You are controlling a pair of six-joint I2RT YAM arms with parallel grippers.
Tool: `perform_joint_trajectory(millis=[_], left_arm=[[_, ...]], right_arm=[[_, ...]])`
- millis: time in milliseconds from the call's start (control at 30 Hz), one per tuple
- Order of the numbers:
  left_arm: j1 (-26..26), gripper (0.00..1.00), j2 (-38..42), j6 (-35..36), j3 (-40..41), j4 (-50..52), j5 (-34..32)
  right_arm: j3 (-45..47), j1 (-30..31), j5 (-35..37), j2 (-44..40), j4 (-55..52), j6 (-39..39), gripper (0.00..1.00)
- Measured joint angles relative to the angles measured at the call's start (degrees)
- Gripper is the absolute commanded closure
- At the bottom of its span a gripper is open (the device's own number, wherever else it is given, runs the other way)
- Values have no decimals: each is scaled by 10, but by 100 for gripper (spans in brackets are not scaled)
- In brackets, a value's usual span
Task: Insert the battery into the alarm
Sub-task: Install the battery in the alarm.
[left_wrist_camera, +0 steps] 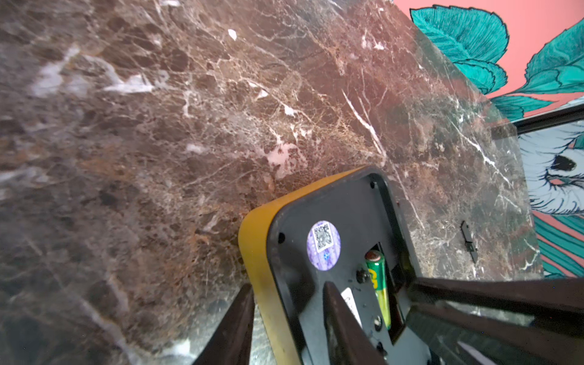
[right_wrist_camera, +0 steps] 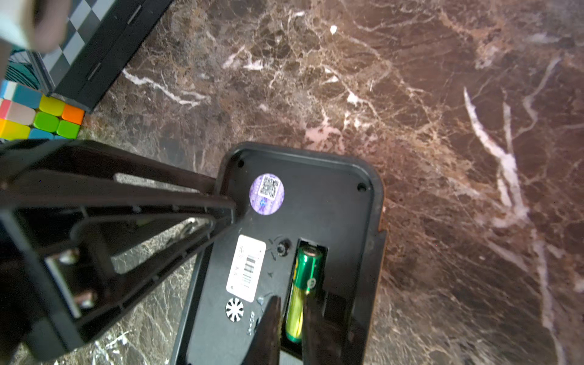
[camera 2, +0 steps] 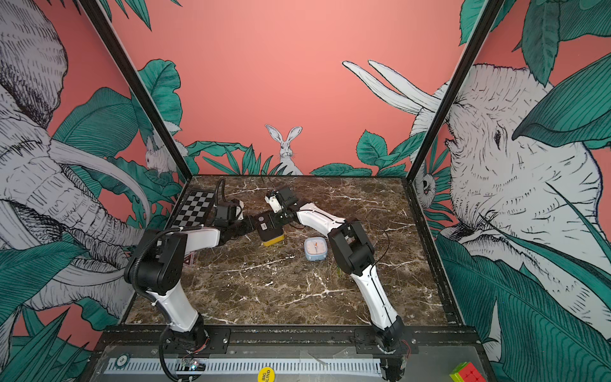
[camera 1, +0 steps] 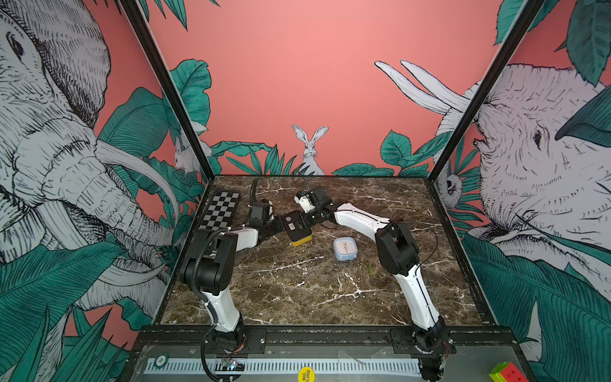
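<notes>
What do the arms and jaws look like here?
The left arm and right arm have white links and black joints. A ribbed black hose follows the left one; a thin black cable the right. Jaws: dark, slim, tapered.

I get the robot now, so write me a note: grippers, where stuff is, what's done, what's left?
Left gripper: shut on the alarm's edge.
Right gripper: nearly shut, just over the battery.
Battery: lying in the slot in the alarm's back.
Done: battery looks in; fully seated, cannot tell.
Left: probably press the battery flat.
</notes>
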State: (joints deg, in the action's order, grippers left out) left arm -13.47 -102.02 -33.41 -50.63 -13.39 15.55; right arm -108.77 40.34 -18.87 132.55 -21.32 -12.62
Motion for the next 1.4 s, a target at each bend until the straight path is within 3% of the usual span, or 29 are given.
perform_joint_trajectory(millis=[500, 767, 900, 1200, 1400], left_arm=[[0, 68, -9, 2, -7, 3, 3], [0, 67, -10, 10, -9, 4, 3], [0, 67, -12, 15, -11, 6, 5], [0, 68, -15, 26, -19, 18, 7], [0, 68, -15, 33, -24, 26, 7]], right_arm=[[-62, 8, 35, 41, -43, -1, 98], [-66, 13, 48, 44, -52, 9, 86], [-57, 16, 50, 42, -43, 15, 86], [-90, 19, 67, 52, -84, 8, 100], [-101, 21, 66, 56, -107, 12, 100]])
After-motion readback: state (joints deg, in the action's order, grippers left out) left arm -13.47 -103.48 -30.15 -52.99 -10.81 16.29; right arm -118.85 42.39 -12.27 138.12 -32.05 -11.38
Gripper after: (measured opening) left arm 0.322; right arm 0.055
